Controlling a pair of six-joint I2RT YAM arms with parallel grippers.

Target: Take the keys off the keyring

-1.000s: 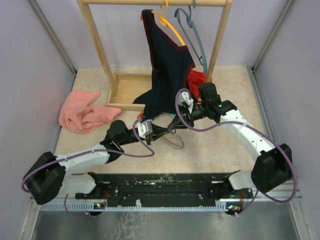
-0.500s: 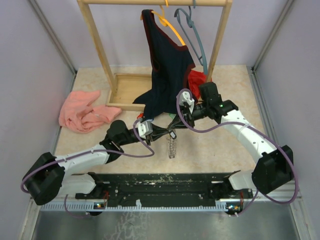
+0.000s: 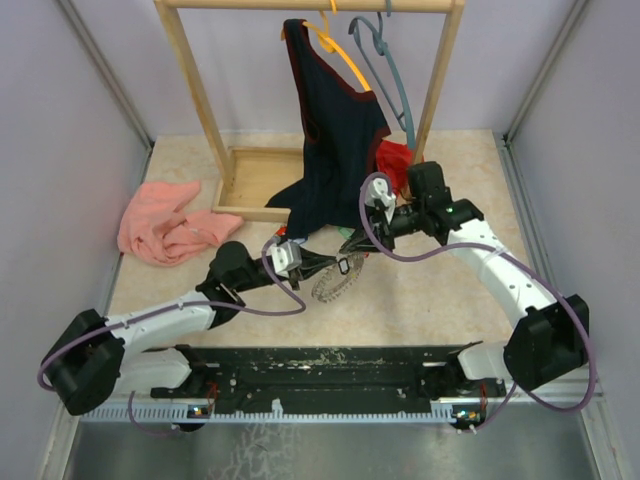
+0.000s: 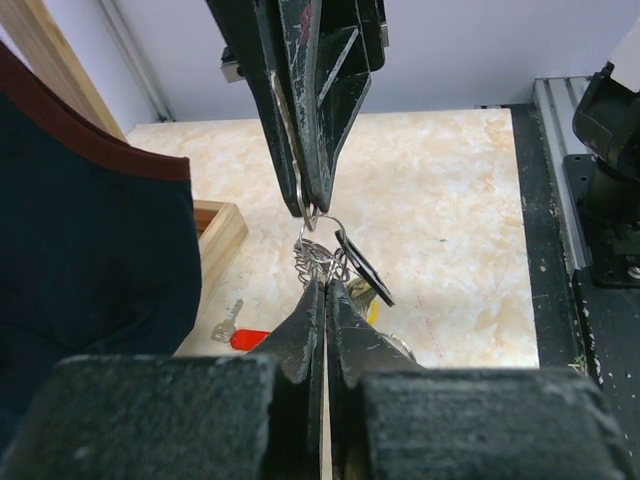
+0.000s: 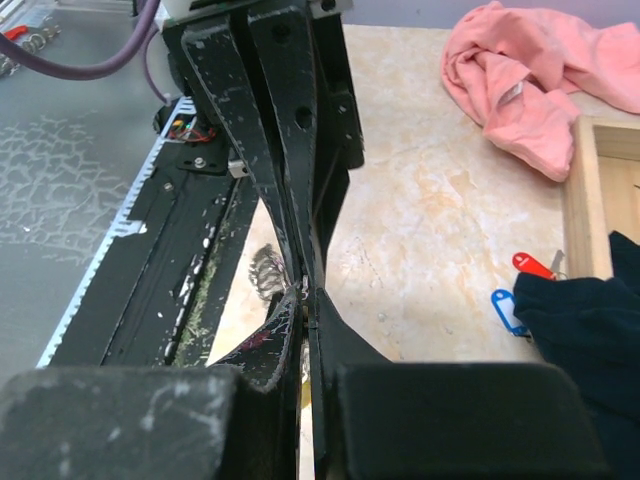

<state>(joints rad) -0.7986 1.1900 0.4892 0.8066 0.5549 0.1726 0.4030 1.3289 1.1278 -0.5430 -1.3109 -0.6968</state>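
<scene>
A large translucent keyring point(image 4: 318, 258) with a beaded edge hangs tilted in the air, a dark flat tag point(image 4: 360, 268) and a yellow tag point(image 4: 372, 298) dangling from it. A red-tagged key point(image 5: 533, 265) and a blue-tagged key point(image 5: 510, 308) lie side by side on the table point(image 5: 420, 230), detached.

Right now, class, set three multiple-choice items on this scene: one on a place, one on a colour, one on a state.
1. Where is the pink cloth? A on the table, left of the rack; B hung on the rack; C over an arm.
2. Which tags lie by the dark garment in the right wrist view? A green, yellow; B a red tag and a blue tag; C clear only.
3. How are the left tool and right tool? A both wide open; B one open; C both shut at the keyring.
A: it lies beside the rack's base. B: both colours show there. C: each tool's fingers are pressed together.
</scene>
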